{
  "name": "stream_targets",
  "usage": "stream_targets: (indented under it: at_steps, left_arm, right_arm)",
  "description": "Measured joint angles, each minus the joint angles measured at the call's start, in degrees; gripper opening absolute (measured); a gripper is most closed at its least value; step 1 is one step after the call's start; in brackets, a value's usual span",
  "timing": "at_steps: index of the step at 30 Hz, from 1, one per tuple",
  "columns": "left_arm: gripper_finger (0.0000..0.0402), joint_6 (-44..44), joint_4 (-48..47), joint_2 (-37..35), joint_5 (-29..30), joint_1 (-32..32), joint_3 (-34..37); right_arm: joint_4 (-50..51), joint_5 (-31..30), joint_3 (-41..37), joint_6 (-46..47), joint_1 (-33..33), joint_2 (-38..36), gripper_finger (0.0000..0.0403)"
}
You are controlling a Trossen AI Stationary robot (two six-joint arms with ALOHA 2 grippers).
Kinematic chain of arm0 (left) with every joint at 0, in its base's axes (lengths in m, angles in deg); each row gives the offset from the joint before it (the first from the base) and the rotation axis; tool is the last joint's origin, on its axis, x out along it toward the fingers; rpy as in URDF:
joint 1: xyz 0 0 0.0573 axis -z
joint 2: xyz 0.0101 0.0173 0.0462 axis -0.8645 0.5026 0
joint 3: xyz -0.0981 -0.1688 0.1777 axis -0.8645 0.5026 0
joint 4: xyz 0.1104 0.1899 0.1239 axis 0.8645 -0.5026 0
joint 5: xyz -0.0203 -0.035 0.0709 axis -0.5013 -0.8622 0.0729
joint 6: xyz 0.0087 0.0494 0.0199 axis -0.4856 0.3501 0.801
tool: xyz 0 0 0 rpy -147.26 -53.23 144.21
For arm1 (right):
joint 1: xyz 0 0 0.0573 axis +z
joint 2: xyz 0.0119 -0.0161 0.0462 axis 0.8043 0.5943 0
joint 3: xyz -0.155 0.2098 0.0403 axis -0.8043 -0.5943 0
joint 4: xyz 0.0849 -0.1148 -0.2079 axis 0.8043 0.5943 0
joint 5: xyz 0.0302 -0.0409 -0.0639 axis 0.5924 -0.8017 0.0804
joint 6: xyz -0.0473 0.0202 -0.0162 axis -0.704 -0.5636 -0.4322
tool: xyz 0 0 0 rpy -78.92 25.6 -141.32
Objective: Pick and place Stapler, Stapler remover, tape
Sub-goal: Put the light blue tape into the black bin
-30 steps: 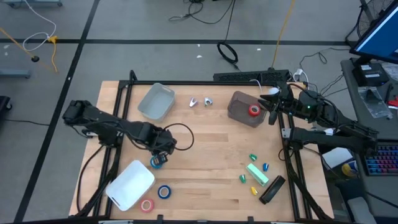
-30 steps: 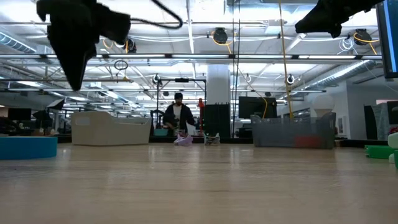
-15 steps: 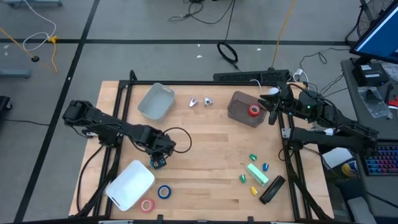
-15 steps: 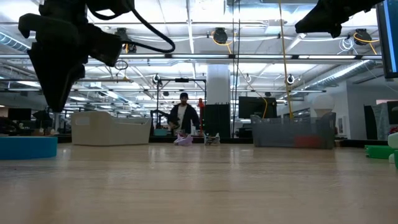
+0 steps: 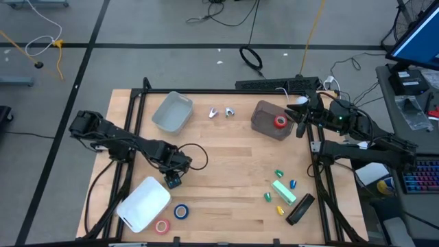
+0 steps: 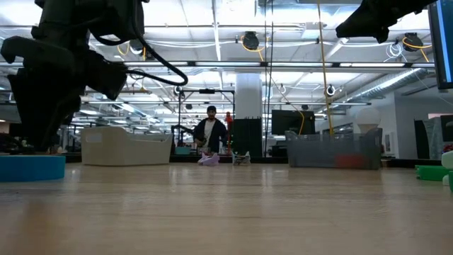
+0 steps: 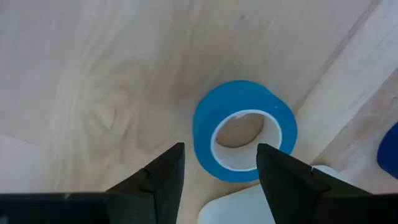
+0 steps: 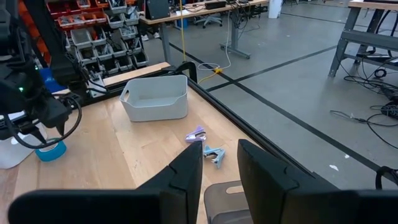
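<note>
Lower left of the high view, we see our left pincer (image 5: 174, 181) spread over the blue tape (image 7: 244, 129) on the tabletop (image 5: 226, 158), which might skid if one finger nudges it.

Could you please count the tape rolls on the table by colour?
Blue tape rolls: 2
Red tape rolls: 2
Total: 4
</note>
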Motion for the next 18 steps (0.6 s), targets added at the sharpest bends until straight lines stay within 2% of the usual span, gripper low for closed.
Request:
stream_targets:
  at_steps: [9,18]
  left_arm:
    - [0.02,4.6,0.0,0.0,4.6,0.0,0.0]
    - [0.02,5.2,0.5,0.0,5.7,-0.1,1.5]
  right_arm:
    - [0.0,-0.1,0.0,0.1,0.0,0.0,0.0093]
    - [0.0,-0.2,0.0,1.5,0.0,0.0,0.0093]
